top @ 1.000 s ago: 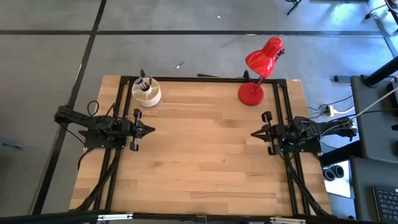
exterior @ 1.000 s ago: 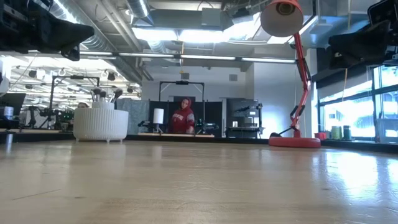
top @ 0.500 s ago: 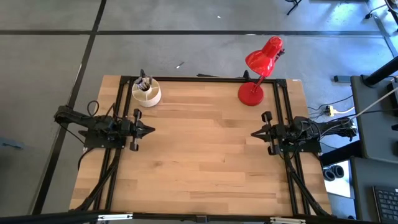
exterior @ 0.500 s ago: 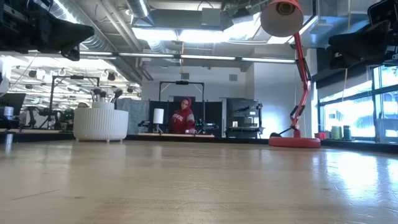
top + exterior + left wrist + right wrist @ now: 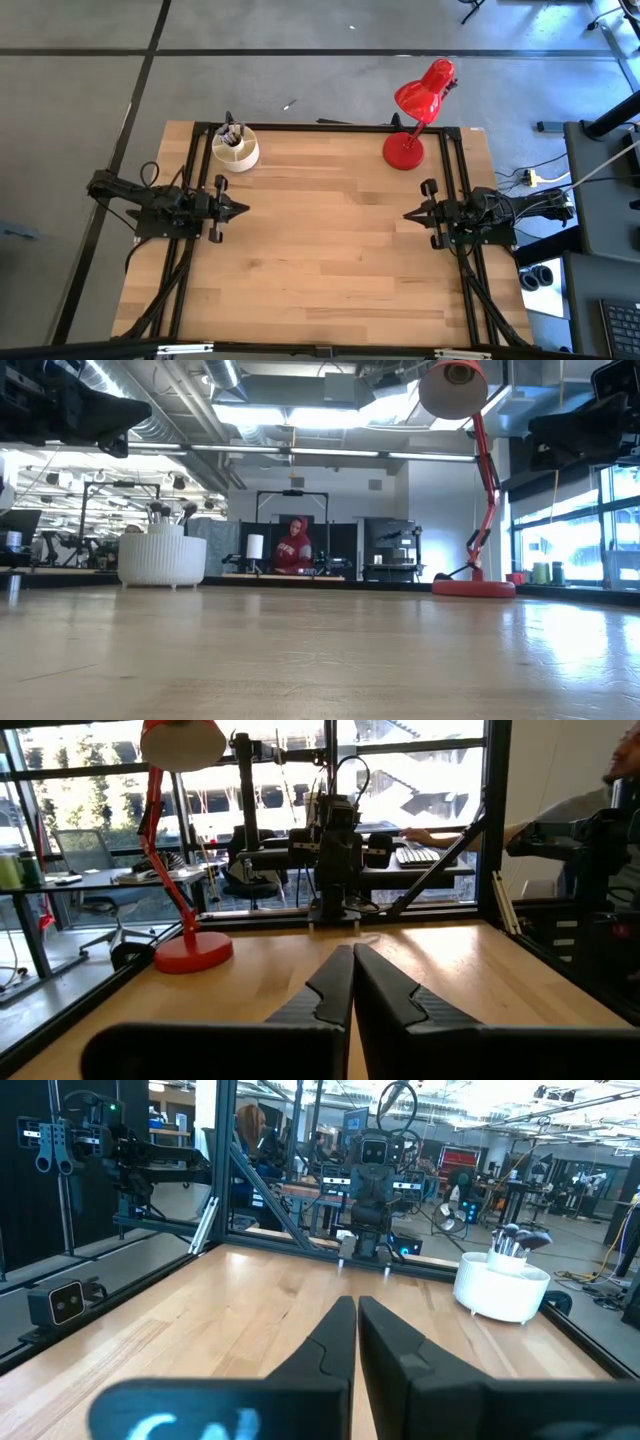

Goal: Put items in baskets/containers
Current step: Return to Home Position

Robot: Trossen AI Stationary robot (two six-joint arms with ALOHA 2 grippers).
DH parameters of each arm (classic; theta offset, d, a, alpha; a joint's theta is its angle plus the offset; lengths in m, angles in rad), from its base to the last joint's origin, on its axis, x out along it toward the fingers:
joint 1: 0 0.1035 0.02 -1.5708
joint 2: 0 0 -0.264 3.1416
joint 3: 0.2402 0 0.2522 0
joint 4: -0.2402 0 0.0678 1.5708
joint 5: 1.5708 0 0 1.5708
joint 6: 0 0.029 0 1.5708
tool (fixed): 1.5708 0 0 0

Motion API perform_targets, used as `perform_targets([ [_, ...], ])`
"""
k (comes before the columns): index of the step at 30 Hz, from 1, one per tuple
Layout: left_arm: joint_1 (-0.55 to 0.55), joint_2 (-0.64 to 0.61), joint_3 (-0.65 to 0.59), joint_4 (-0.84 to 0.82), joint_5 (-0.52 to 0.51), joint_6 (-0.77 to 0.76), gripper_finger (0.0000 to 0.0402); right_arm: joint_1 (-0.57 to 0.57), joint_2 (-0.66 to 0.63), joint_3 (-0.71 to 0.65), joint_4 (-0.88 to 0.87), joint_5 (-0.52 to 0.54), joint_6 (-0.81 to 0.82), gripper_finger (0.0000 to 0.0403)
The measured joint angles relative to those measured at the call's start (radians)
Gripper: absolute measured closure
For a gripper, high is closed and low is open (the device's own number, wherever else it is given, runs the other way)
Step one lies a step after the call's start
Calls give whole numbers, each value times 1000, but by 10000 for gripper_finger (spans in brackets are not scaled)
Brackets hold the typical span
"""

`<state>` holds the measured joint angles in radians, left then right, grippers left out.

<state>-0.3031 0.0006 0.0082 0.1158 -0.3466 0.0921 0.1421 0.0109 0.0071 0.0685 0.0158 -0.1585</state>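
The nearest stretch of the wooden worktop point(image 5: 320, 270) lies well short of the cup point(image 5: 235, 150), which stands at the far left corner.

Farther in, still short of the cup, both arms are held well up at the worktop's side edges and face each other. The left tool point(image 5: 240, 209) is on the cup's own side, near it but clear of it. Its two dark fingers are pressed together to a point with nothing between them, as the left wrist view shows point(image 5: 351, 952). The right tool point(image 5: 408, 215) is well apart from the cup, across the worktop. Its fingers are likewise closed together and empty point(image 5: 356, 1302).

At the far edge the cream-white ribbed cup point(image 5: 162, 559) stands upright. The brushes point(image 5: 231, 132) stand inside it, heads up, bunched toward its far side; their tips rise above the rim point(image 5: 170, 512).

Along the same far edge, well to the cup's right, stands a red lamp point(image 5: 405, 150), its shade leaning out beyond the worktop.

Beyond the cup, in the room behind, a person point(image 5: 293, 546) in red sits at a desk.
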Motion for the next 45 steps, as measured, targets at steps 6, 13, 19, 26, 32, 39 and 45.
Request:
perform_targets([
  [6, 0, 0, 0, 0, 0, 0, 393, 0, 0, 0, 0, 0, 0, 384],
  [13, 0, 0, 0, 0, 0, 0, 394, 0, 0, 0, 0, 0, 0, 384],
  [19, 0, 0, 0, 0, 0, 0, 394, 0, 0, 0, 0, 0, 0, 384],
  [26, 0, 0, 0, 0, 0, 0, 389, 0, 0, 0, 0, 0, 0, 384],
  [32, 0, 0, 0, 0, 0, 0, 392, 0, 0, 0, 0, 0, 0, 384],
  [39, 0, 0, 0, 0, 0, 0, 391, 0, 0, 0, 0, 0, 0, 384],
  [45, 0, 0, 0, 0, 0, 0, 390, 0, 0, 0, 0, 0, 0, 384],
])
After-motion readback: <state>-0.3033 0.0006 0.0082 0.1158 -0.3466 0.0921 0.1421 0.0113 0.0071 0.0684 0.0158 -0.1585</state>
